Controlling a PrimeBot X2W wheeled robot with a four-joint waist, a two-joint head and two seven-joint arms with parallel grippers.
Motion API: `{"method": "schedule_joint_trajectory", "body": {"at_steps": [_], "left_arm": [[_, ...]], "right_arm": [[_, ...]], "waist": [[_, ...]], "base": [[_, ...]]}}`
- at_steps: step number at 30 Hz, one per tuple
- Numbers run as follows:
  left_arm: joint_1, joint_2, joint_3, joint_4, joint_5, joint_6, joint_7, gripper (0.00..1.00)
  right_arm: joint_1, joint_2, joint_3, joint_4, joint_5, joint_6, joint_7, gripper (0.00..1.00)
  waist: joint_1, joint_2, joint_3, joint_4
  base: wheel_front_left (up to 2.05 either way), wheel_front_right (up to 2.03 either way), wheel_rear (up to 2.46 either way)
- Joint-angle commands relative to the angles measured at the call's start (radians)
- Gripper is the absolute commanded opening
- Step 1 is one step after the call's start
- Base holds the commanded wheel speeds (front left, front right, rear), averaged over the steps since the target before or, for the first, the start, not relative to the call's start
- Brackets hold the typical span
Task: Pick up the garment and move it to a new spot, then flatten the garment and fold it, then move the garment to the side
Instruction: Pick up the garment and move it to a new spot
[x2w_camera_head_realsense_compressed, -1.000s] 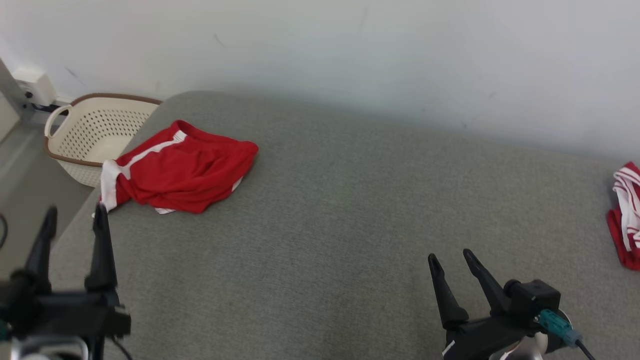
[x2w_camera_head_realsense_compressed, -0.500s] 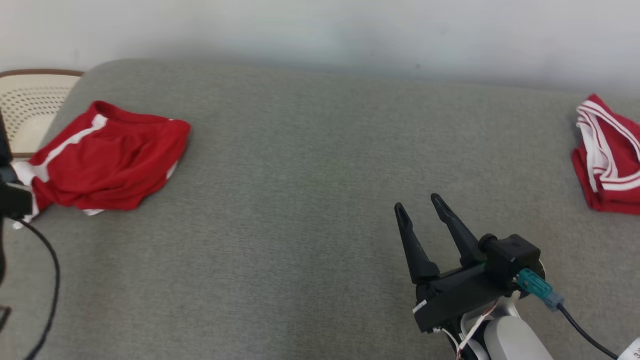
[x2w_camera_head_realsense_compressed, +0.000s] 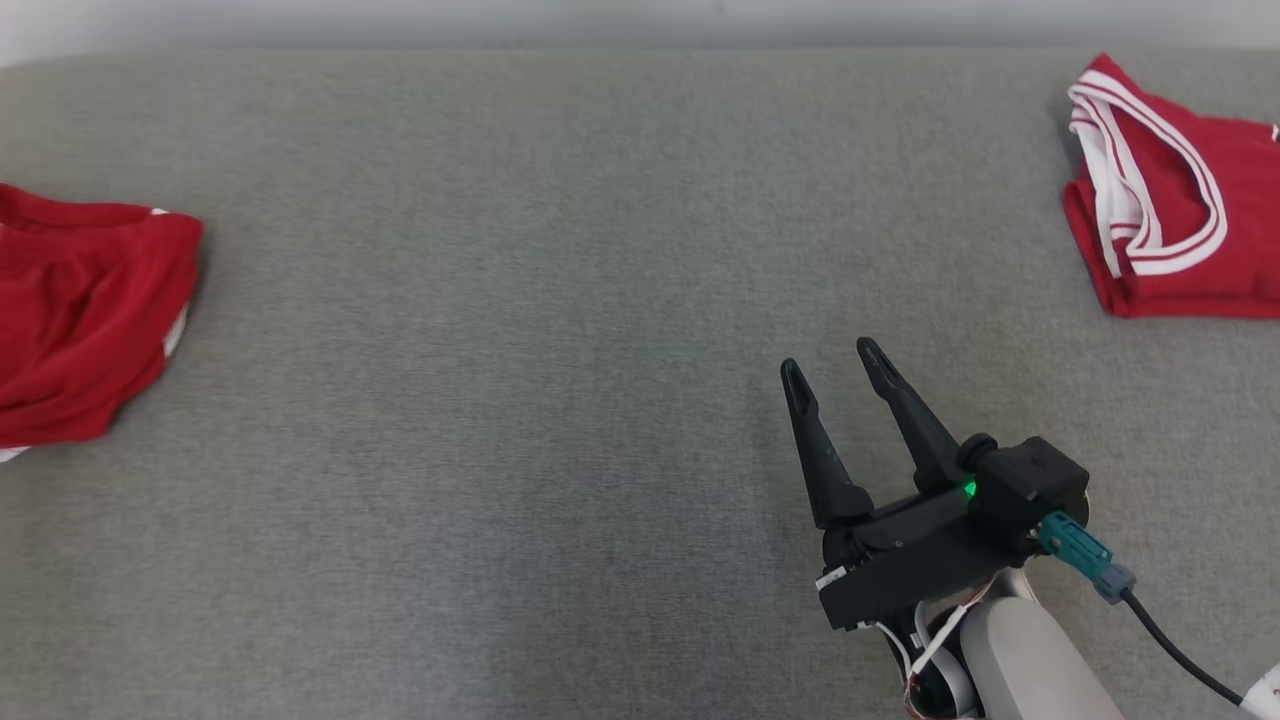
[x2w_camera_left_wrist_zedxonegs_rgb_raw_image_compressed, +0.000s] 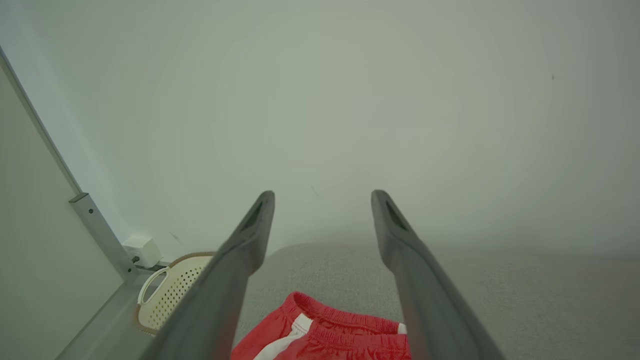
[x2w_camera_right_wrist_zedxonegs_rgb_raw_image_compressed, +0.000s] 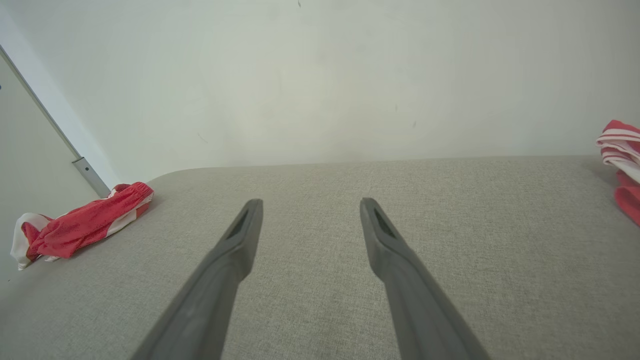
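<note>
The head camera has swung right and down, and both grippers have moved; both cloths lie as before. Spread and empty, the right gripper (x2w_camera_head_realsense_compressed: 828, 357) hangs over the bare grey cushion (x2w_camera_head_realsense_compressed: 560, 300); the left gripper (x2w_camera_left_wrist_zedxonegs_rgb_raw_image_compressed: 324, 195), likewise spread, points over the crumpled red shorts (x2w_camera_head_realsense_compressed: 85, 310) at the cushion's left end. Pickup not begun: next, lower and pinch fabric. Two red garments, the folded garment (x2w_camera_head_realsense_compressed: 1170, 200) seemingly done; one basket (x2w_camera_left_wrist_zedxonegs_rgb_raw_image_compressed: 170, 295)

Red shorts (x2w_camera_head_realsense_compressed: 90, 310) run off the left edge of the head view, and a striped red garment (x2w_camera_head_realsense_compressed: 1170, 200) is cropped at upper right. In the left wrist view, the left gripper (x2w_camera_left_wrist_zedxonegs_rgb_raw_image_compressed: 322, 192) half-hides a basket (x2w_camera_left_wrist_zedxonegs_rgb_raw_image_compressed: 170, 295) at lower left.
</note>
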Motion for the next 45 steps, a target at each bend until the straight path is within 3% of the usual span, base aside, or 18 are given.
{"method": "schedule_joint_trajectory", "body": {"at_steps": [1, 16, 22, 30, 37, 43, 44, 45], "left_arm": [[-0.016, 0.016, -0.002, 0.025, -0.002, -0.005, 0.005, 1.00], [-0.137, 0.055, -0.090, 0.356, 0.011, -0.071, 0.069, 1.00], [-0.175, 0.052, -0.148, 0.468, 0.000, -0.095, 0.155, 1.00], [-0.182, 0.048, -0.232, 0.537, -0.065, -0.104, 0.264, 1.00], [-0.168, 0.088, -0.357, 0.536, -0.135, -0.103, 0.398, 1.00], [-0.170, 0.107, -0.414, 0.535, -0.161, -0.104, 0.418, 1.00], [-0.165, 0.111, -0.434, 0.526, -0.157, -0.104, 0.412, 0.98], [-0.165, 0.122, -0.447, 0.518, -0.150, -0.104, 0.386, 0.37]], "right_arm": [[-0.016, 0.003, 0.005, -0.007, -0.004, -0.001, -0.006, 1.00], [-0.037, 0.008, 0.005, -0.023, -0.017, -0.001, -0.003, 1.00], [-0.037, 0.004, 0.001, -0.029, -0.019, -0.001, 0.008, 1.00], [-0.031, 0.002, 0.003, -0.036, -0.025, -0.001, 0.016, 1.00], [-0.032, -0.008, 0.003, -0.040, -0.020, -0.001, 0.024, 1.00], [-0.032, -0.007, 0.004, -0.042, -0.020, -0.001, 0.029, 1.00], [-0.031, -0.007, 0.004, -0.042, -0.021, -0.001, 0.029, 1.00], [-0.031, -0.006, 0.003, -0.043, -0.022, -0.001, 0.029, 1.00]], "waist": [[-0.0002, -0.0001, 0.054, -0.051], [-0.0002, -0.0001, 0.108, -0.112], [-0.0002, -0.0001, 0.111, -0.113], [-0.0002, -0.0001, 0.108, -0.116], [-0.0002, -0.0001, 0.107, -0.123], [-0.0002, -0.0001, 0.107, -0.129], [-0.0002, -0.0001, 0.106, -0.131], [-0.0002, -0.0001, 0.106, -0.131]], "base": [[0.00, 0.00, 0.00], [0.00, 0.00, 0.00], [0.00, 0.00, 0.00], [0.00, 0.00, 0.00], [0.00, 0.00, 0.00], [0.00, 0.00, 0.00], [0.00, 0.00, 0.00], [0.00, 0.00, 0.00]]}}
